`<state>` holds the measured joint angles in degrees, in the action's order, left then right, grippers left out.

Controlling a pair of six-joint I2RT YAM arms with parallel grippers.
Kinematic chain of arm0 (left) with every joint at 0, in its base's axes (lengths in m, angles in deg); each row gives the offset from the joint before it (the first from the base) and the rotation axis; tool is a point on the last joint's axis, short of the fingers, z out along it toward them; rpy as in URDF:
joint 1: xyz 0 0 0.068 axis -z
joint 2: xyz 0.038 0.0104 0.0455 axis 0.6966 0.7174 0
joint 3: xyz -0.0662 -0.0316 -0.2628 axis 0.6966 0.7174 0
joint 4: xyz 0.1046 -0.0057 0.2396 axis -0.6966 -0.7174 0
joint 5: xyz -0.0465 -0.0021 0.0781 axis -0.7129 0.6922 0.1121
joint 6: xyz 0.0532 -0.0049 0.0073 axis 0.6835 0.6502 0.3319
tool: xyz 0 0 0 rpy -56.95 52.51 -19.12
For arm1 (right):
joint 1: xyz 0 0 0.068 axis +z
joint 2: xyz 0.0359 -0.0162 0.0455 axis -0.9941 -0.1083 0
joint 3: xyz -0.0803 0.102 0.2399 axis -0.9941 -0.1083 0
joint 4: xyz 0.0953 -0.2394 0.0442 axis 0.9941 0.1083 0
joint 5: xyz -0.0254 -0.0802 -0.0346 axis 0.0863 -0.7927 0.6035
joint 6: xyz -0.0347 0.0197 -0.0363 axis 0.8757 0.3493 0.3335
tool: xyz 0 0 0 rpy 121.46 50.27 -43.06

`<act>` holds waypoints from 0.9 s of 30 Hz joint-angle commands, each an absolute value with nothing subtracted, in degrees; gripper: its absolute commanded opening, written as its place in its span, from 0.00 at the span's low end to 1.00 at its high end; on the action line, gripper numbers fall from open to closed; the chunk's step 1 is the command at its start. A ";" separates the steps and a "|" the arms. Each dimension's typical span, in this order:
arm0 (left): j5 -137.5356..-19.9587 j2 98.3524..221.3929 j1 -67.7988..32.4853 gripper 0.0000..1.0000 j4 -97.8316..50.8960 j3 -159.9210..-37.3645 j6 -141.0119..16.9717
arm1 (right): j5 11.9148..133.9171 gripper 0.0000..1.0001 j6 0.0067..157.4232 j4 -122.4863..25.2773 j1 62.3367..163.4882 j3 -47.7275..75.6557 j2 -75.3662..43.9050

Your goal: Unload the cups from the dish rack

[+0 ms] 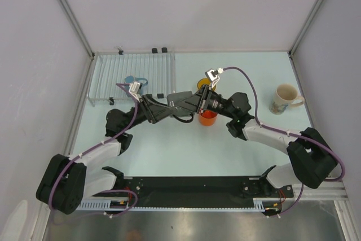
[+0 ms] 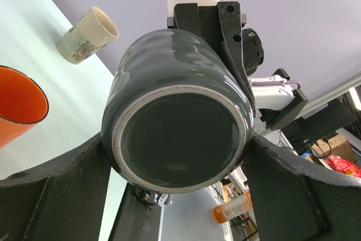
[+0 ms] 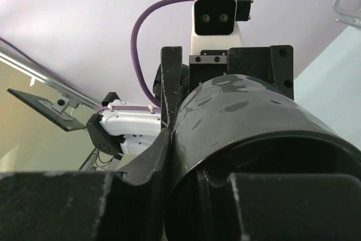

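Note:
The dark grey mug (image 1: 198, 103) hangs in the air at the table's middle, held between both grippers. In the left wrist view its base (image 2: 179, 139) faces the camera, and my left gripper (image 2: 177, 159) is shut on its sides. My right gripper (image 3: 210, 187) is shut on the mug's wall (image 3: 248, 111), one finger outside and one inside the rim. The orange mug (image 1: 208, 118) stands just below them and the yellow mug (image 1: 201, 84) is partly hidden behind. The light blue mug (image 1: 131, 80) sits in the clear dish rack (image 1: 152, 66). The cream mug (image 1: 286, 99) stands at the right.
The rack fills the back left corner against the enclosure walls. The orange mug (image 2: 20, 105) and the cream mug (image 2: 87, 35) also show in the left wrist view. Both arms cross the table's middle.

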<state>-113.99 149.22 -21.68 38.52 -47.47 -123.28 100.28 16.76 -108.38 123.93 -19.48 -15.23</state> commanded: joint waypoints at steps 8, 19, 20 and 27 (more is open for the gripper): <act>-113.91 144.15 -19.28 0.87 22.01 -53.71 -111.28 | 97.09 0.00 21.28 -102.12 120.89 -19.92 -7.35; -98.98 142.83 -19.63 1.00 -5.60 -62.86 -103.79 | 72.83 0.00 49.11 -38.27 117.61 4.10 7.44; -96.53 143.00 -19.63 1.00 -9.01 -63.30 -103.35 | 69.09 0.00 50.36 -28.56 120.93 6.68 6.39; -88.97 143.00 -19.46 1.00 -23.44 -66.28 -99.76 | 38.52 0.00 45.46 -7.73 137.19 10.94 0.23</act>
<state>-96.48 143.97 -19.47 -11.73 -62.22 -104.33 59.56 45.74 -25.80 129.59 11.61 2.33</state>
